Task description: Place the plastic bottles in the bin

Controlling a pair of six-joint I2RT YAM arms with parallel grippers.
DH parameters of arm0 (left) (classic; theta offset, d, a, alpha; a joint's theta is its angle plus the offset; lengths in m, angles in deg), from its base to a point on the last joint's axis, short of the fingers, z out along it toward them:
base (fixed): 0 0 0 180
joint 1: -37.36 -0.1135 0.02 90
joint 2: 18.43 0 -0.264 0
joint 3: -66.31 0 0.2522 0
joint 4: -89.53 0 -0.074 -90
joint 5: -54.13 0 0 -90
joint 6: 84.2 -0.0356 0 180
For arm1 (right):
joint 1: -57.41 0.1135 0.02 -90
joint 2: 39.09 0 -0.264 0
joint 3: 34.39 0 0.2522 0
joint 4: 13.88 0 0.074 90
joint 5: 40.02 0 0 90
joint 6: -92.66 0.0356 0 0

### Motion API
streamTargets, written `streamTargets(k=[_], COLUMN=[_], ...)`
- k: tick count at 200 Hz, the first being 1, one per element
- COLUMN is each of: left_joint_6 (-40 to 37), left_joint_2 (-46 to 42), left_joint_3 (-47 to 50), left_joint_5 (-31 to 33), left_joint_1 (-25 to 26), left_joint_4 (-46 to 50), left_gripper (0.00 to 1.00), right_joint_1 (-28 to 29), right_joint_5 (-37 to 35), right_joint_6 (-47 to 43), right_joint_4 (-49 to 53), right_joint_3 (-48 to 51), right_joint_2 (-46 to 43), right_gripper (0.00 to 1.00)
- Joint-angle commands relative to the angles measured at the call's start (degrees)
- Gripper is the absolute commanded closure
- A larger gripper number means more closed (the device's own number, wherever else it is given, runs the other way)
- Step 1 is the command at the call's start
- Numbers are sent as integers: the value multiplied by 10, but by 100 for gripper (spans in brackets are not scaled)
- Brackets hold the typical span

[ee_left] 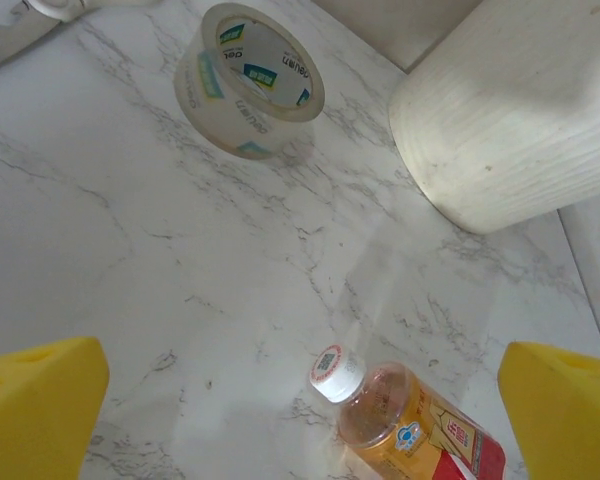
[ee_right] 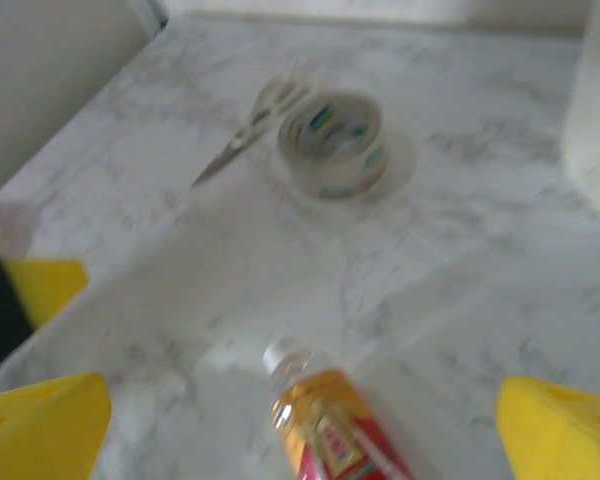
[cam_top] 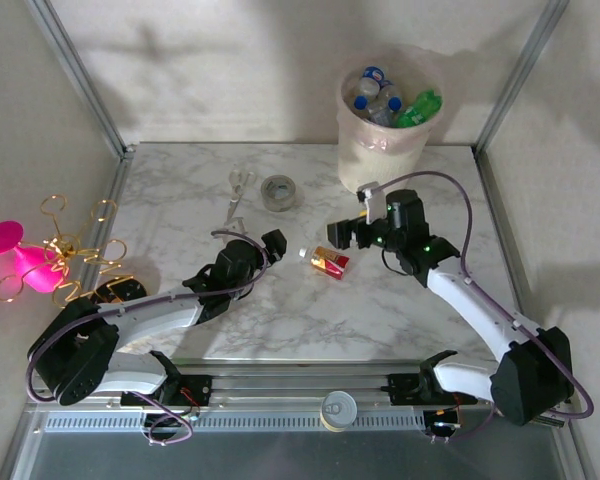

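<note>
Left gripper (cam_top: 252,238) hangs released, fingers spread, just left of the one loose bottle (cam_top: 328,262). The bottle lies flat mid-bench (cam_top: 310,310), long axis roughly left-to-right, white cap toward the left arm. There's bare marble all round it. Right gripper (cam_top: 352,224) is spread wide too, just behind the bottle's right end. The bin (cam_top: 378,155) stands at the far edge with maybe five or six bottles (cam_top: 385,100) inside, hard to count.
</note>
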Motion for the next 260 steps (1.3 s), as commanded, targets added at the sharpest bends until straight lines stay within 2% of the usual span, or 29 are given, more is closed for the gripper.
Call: streamTargets(k=[1, 42, 74, 114, 153, 214, 260], left_joint_6=[22, 58, 84, 101, 107, 114, 114], left_joint_2=[9, 10, -7, -42, -64, -66, -66], left_joint_3=[-11, -3, 26, 62, 82, 98, 99], left_joint_5=[-9, -33, -44, -47, -45, -54, -54], left_joint_1=[-13, -46, -69, -93, -103, -110, -113], left_joint_4=[-16, -27, -39, -39, -36, -54, -55], left_gripper=[0, 0, 1, 0, 0, 0, 1], right_joint_1=[29, 69, 103, 118, 118, 145, 146], right_joint_5=[17, -20, -86, -156, -185, -213, -204], right_joint_6=[-35, -71, -107, -130, -132, -130, -127], right_joint_4=[61, 91, 134, 161, 165, 177, 184], right_joint_3=[12, -16, -65, -105, -126, -148, -154], right_joint_2=[1, 66, 148, 245, 314, 367, 369], right_gripper=[1, 1, 1, 1, 2, 16, 37])
